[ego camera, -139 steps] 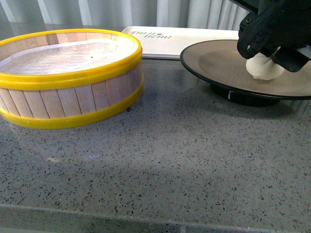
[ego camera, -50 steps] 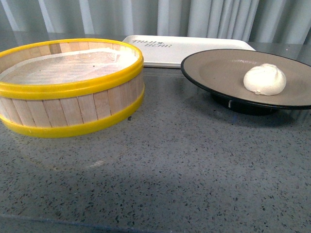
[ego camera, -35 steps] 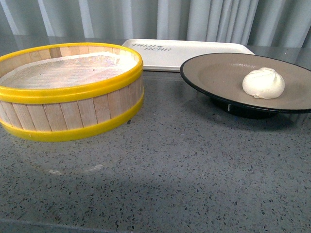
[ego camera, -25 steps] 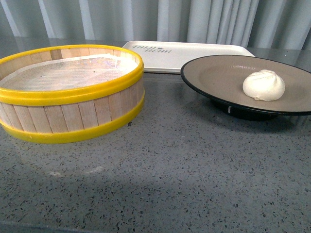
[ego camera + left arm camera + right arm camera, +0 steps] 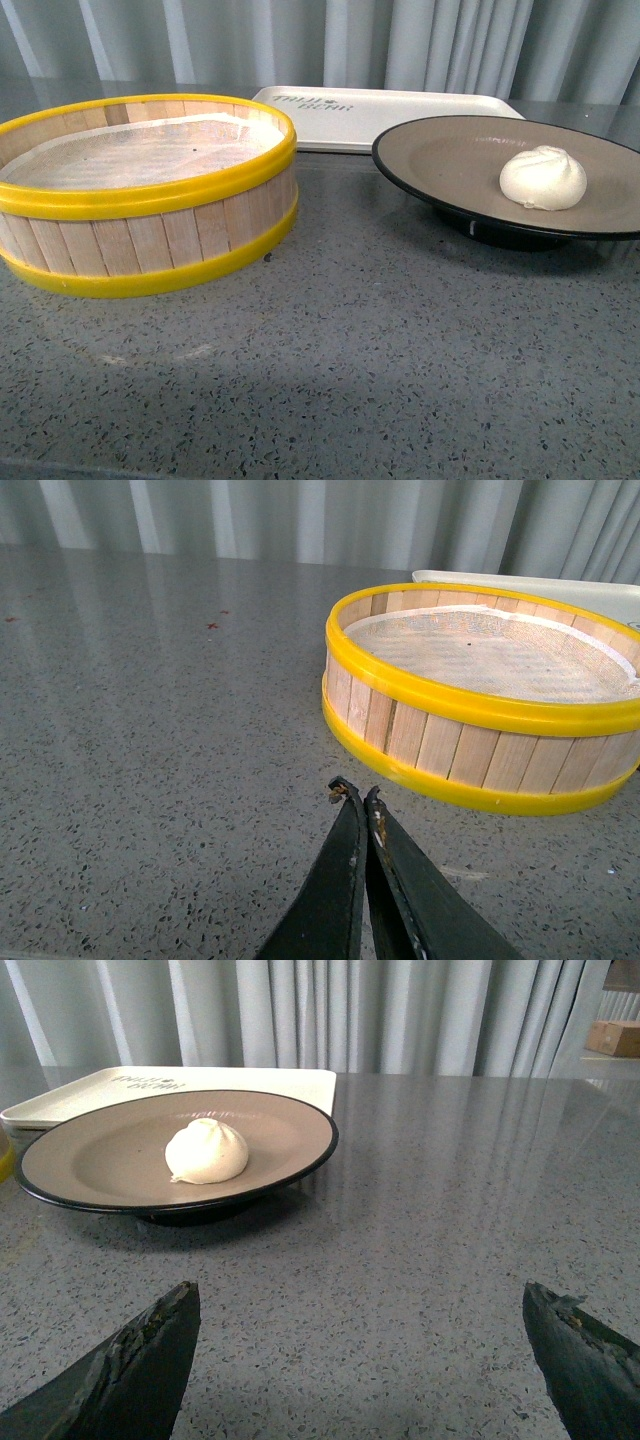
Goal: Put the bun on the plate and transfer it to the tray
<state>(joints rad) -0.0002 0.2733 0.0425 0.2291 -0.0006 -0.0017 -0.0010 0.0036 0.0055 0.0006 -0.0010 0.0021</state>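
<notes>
The white pleated bun rests on the brown, black-rimmed plate at the right of the grey counter; both show again in the right wrist view, bun on plate. Behind the plate lies the cream tray, also tray. My right gripper is open, well back from the plate, with only counter between its fingers. My left gripper is shut on nothing, hovering over the counter just short of the steamer basket. Neither arm appears in the front view.
A yellow-rimmed wooden steamer basket lined with paper stands at the left, also seen as the basket in the left wrist view. Grey curtains close off the back. Speckled counter stretches in front of the plate and basket. A cardboard box sits far off.
The right arm, which was over the plate at the bun 2.8 s ago, has withdrawn out of the front view, leaving the bun on the plate. The front camera view has shifted slightly.
</notes>
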